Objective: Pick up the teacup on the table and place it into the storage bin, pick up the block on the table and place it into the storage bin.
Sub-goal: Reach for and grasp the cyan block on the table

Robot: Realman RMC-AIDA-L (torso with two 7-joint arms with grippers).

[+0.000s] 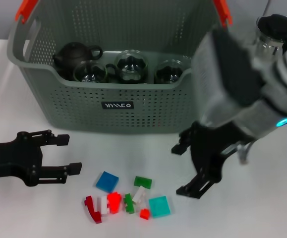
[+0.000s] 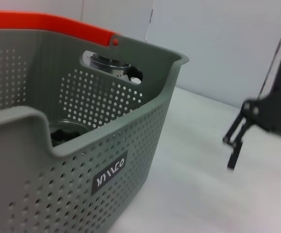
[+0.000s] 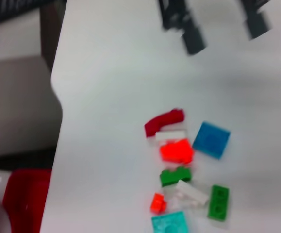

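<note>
The grey-green storage bin stands at the back of the table and fills the left wrist view. Inside it are a dark teapot and three glass teacups. Several small blocks lie on the table in front: a blue one, a teal one and a red one, seen again in the right wrist view. My right gripper hangs open and empty just right of the blocks. Left of them, low over the table, my left gripper is open and empty.
A glass vessel with a black lid stands outside the bin at the back right, partly behind my right arm. The table's edge runs close to the blocks, with a red object below it.
</note>
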